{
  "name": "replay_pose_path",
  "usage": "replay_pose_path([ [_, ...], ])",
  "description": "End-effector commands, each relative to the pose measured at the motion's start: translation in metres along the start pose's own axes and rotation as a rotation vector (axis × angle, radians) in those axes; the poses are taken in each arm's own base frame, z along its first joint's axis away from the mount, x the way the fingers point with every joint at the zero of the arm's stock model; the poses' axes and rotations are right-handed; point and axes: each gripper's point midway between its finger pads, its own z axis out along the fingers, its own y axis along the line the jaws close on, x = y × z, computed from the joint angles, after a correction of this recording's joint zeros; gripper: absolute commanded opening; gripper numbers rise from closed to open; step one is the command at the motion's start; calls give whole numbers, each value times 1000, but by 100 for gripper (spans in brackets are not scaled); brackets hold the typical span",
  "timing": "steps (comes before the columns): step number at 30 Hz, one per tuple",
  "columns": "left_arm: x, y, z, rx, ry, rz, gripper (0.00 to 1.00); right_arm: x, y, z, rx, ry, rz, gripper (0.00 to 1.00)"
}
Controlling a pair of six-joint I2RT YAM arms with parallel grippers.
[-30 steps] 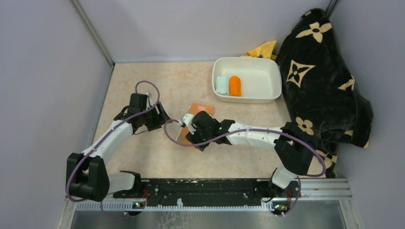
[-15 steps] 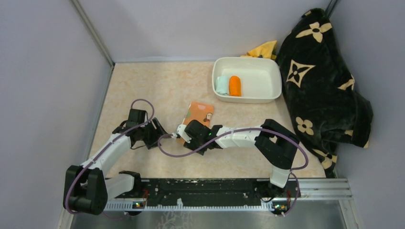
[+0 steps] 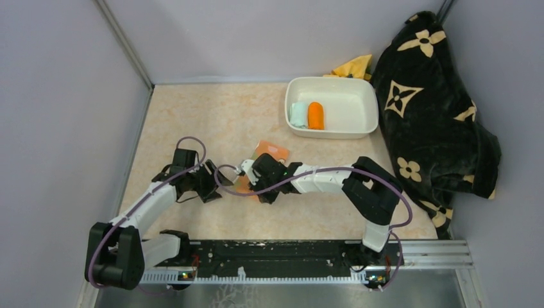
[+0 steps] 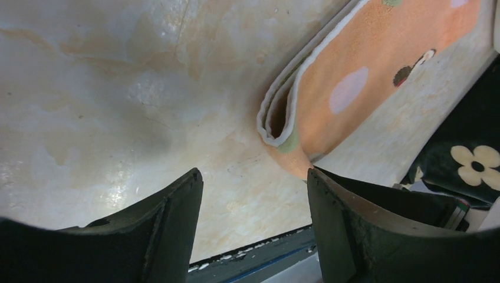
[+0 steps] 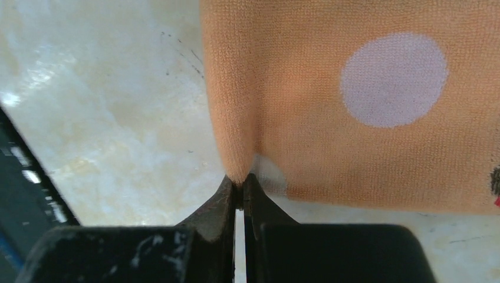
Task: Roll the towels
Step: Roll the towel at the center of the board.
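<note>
Towels, three in count. The dotted towel (image 3: 274, 152), orange-faced with pale spots, is laid folded near the middle of the table (image 3: 212, 122), between the two arms; its layered, white-trimmed edge is shown in the left wrist view.

Right tool (image 5: 240, 188): clenched, with a raised ridge of the dotted towel pinched between the fingertips.

Left tool (image 4: 253, 183): released, jaws spread wide, held low over the table just beside the folded end of the towel; contact cannot be told.

The mint towel (image 3: 298, 115) and the orange towel (image 3: 315, 115) are kept rolled, side by side, in the left part of a white tub (image 3: 349, 106) at the far side of the table.

A black flowered blanket (image 3: 430, 115) is heaped at the right. A yellow cloth (image 3: 355, 67) is seen behind the tub.
</note>
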Motion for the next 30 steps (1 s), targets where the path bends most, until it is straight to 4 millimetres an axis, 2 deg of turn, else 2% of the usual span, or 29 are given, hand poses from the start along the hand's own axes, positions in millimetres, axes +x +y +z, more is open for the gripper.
replay_pose_path([
  [1,5,-13,-2,72,13,-45,71,-33,30,-23,-240,-125,222,0],
  [8,13,-23,7,91,33,-62,70,-37,31,-19,-259,-139,285,0],
  [16,-1,-24,26,52,0,-43,61,-32,31,-15,-261,-142,302,0],
  [23,-10,-15,39,-7,-24,-14,42,-30,35,-13,-283,-141,317,0],
  [27,-14,-13,41,-34,-26,14,18,-32,40,-16,-325,-150,344,0],
  [29,-15,-13,37,-36,-34,25,17,-34,41,-17,-365,-157,384,0],
  [30,-16,-13,35,-40,-40,33,20,-34,41,-18,-391,-161,411,0],
])
